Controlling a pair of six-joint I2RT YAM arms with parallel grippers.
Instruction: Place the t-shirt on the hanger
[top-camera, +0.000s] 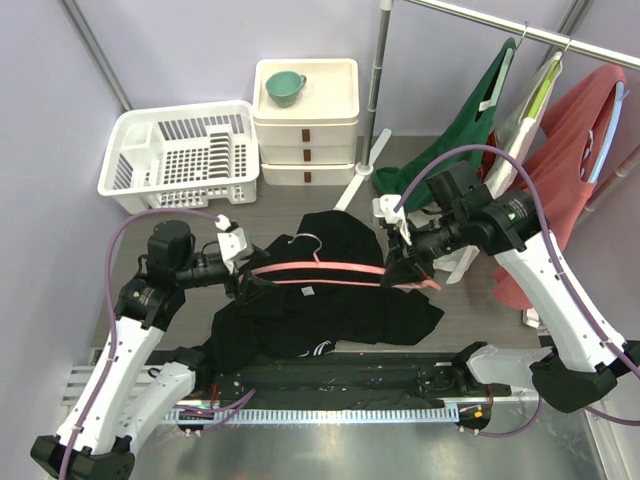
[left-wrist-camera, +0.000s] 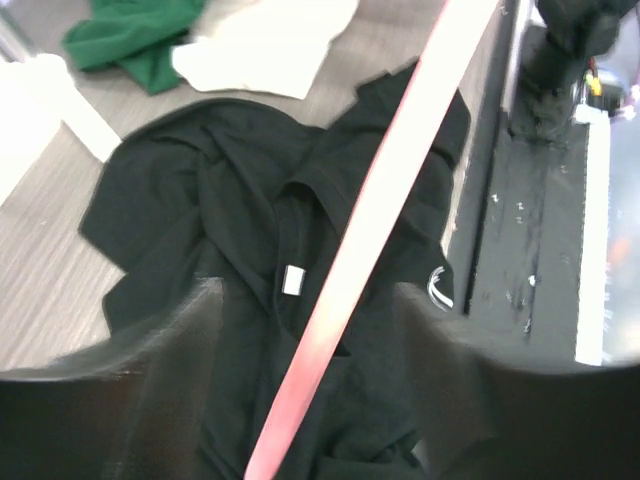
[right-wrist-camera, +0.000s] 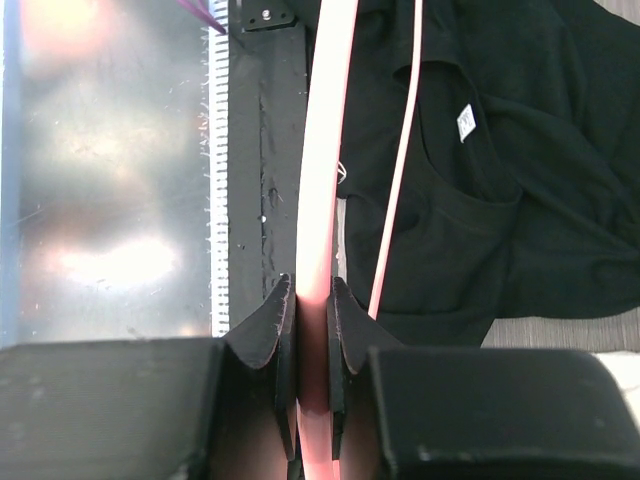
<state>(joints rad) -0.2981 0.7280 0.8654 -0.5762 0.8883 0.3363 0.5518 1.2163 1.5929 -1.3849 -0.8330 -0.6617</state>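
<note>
The grey-brown table (top-camera: 290, 205) has a black t-shirt (top-camera: 330, 310) lying crumpled toward its near edge. At the back stand a white dish rack (top-camera: 180, 155) and, just beside it, a white drawer unit (top-camera: 305, 140).

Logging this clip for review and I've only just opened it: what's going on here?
Both arms are at the pink hanger, which is raised over the black t-shirt. The right end effector is clamped on one end of the hanger's bar. The left end effector straddles the other end with its fingers spread, not gripping. The t-shirt lies crumpled on the table underneath, collar opening up, and does not appear to be on the hanger yet.
</note>
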